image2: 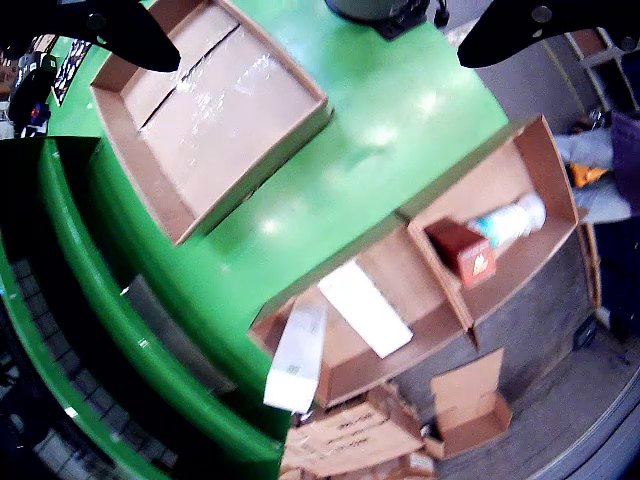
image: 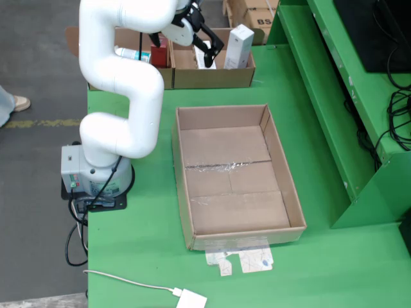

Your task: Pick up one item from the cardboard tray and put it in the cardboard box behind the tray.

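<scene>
A large shallow cardboard tray (image: 284, 160) lies in the middle of the green table, and nothing lies inside it; it also shows in the wrist view (image2: 160, 190). Behind it stand two smaller cardboard boxes. One box (image: 212, 78) (image2: 400, 270) holds an upright white carton (image: 239, 46) (image2: 297, 355) and a flat white carton (image2: 365, 305). The other box (image2: 520, 170) holds a red carton (image: 160, 51) (image2: 462, 250) and a white bottle (image2: 505, 222). My gripper (image: 209, 48) (image2: 320, 58) hangs open over the box with the white cartons, its black fingers (image2: 120, 30) spread wide and holding nothing.
The white arm's base (image: 96, 173) sits at the table's left edge. A green shelf frame (image: 359, 96) runs along the right side. A paper scrap (image: 241, 262) and a white adapter (image: 191, 300) with its cable lie near the front edge. More cartons (image: 257, 13) stand behind the boxes.
</scene>
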Available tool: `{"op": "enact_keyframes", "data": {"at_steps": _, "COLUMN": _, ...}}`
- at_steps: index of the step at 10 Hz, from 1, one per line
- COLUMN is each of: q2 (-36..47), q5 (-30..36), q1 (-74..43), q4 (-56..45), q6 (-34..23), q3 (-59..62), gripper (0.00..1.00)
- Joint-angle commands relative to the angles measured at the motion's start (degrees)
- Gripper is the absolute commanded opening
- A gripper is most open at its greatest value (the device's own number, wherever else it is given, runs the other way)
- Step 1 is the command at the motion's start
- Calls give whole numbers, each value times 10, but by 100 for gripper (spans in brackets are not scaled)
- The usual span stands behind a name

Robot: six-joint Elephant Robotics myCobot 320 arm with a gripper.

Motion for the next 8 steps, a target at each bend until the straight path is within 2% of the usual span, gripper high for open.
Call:
{"op": "enact_keyframes", "data": {"at_steps": 1, "q2": -100, "q5": 44, "q1": -181, "q4": -313, "q6": -72, "q3": 417, "gripper": 100}}
{"op": "enact_keyframes", "data": {"at_steps": 2, "q2": -100, "q5": 44, "q1": -181, "q4": -313, "q6": -72, "q3": 417, "gripper": 100}}
{"op": "enact_keyframes", "data": {"at_steps": 3, "q2": -137, "q5": 80, "q1": -295, "q4": -353, "q6": -152, "q3": 506, "gripper": 100}}
{"op": "enact_keyframes", "data": {"at_steps": 4, "q2": -139, "q5": 91, "q1": -339, "q4": -355, "q6": -187, "q3": 514, "gripper": 100}}
{"op": "enact_keyframes", "data": {"at_steps": 5, "q2": -139, "q5": 91, "q1": -339, "q4": -355, "q6": -187, "q3": 514, "gripper": 100}}
{"op": "enact_keyframes", "data": {"at_steps": 6, "q2": -149, "q5": 120, "q1": -450, "q4": -337, "q6": -271, "q3": 512, "gripper": 100}}
{"op": "enact_keyframes", "data": {"at_steps": 7, "q2": -149, "q5": 120, "q1": -450, "q4": -337, "q6": -271, "q3": 512, "gripper": 100}}
{"op": "enact_keyframes", "data": {"at_steps": 8, "q2": -183, "q5": 159, "q1": -573, "q4": -308, "q6": -363, "q3": 514, "gripper": 100}}
